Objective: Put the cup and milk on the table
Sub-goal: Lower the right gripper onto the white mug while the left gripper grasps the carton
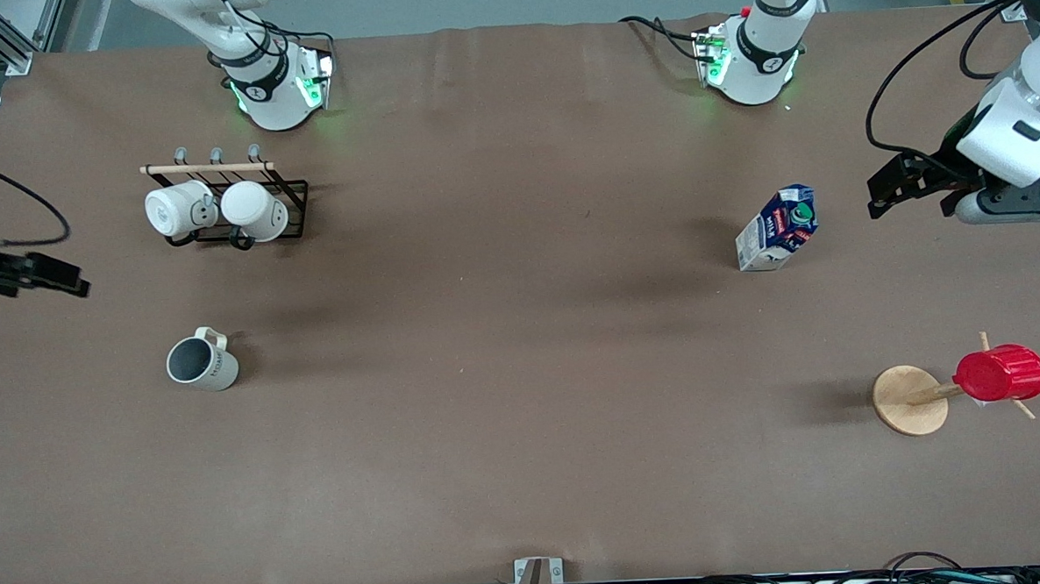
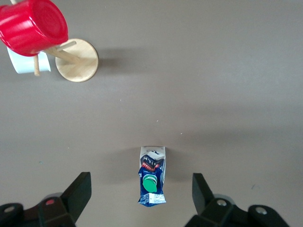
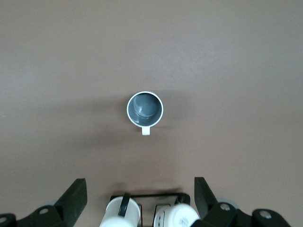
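The cup [image 1: 202, 362], cream-white with a dark grey inside, stands upright on the brown table [image 1: 505, 345] toward the right arm's end. It also shows in the right wrist view [image 3: 145, 109]. The milk [image 1: 779, 228], a blue and white carton with a green cap, stands upright toward the left arm's end and shows in the left wrist view [image 2: 152, 177]. My left gripper [image 1: 897, 189] is open and empty, high over the table beside the milk; its own view shows it too [image 2: 140, 179]. My right gripper [image 1: 50, 276] is open and empty, high over the right arm's end [image 3: 140, 187].
A black wire rack [image 1: 292, 197] holds two white mugs [image 1: 179, 208] [image 1: 256, 210] with black markings, farther from the front camera than the cup. A red ribbed cup [image 1: 1001, 373] hangs on a peg stand with a round wooden disc [image 1: 907, 402], nearer the front camera than the milk.
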Controlling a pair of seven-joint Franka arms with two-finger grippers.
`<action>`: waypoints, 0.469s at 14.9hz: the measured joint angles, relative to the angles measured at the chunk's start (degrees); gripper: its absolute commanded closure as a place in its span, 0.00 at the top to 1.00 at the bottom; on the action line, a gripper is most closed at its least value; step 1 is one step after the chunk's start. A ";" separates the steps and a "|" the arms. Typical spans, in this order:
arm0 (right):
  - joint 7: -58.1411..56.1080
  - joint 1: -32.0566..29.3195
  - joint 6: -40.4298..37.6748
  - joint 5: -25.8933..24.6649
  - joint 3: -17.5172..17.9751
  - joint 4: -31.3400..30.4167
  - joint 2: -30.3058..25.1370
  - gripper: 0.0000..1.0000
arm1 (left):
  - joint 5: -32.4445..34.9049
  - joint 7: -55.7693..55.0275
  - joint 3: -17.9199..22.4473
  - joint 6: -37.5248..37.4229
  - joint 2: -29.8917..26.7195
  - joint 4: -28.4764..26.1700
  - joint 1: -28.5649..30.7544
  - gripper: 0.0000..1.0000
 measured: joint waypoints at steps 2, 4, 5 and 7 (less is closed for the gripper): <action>-0.01 0.00 7.32 0.00 -0.05 -6.99 0.64 1.00 | 0.00 0.00 0.00 1.92 0.20 -2.94 0.00 0.94; -0.43 -0.01 14.35 -0.01 -0.10 -13.41 1.05 1.00 | 0.00 0.00 -0.01 5.37 0.26 -7.21 0.00 0.94; -1.11 -0.04 17.83 -0.02 -0.15 -16.24 1.27 1.00 | 0.00 0.00 -0.01 6.96 0.27 -9.36 -0.01 0.94; -2.42 -0.18 23.79 -0.04 -0.36 -20.34 2.45 1.00 | 0.00 0.00 -0.04 10.26 0.26 -13.69 -0.02 0.95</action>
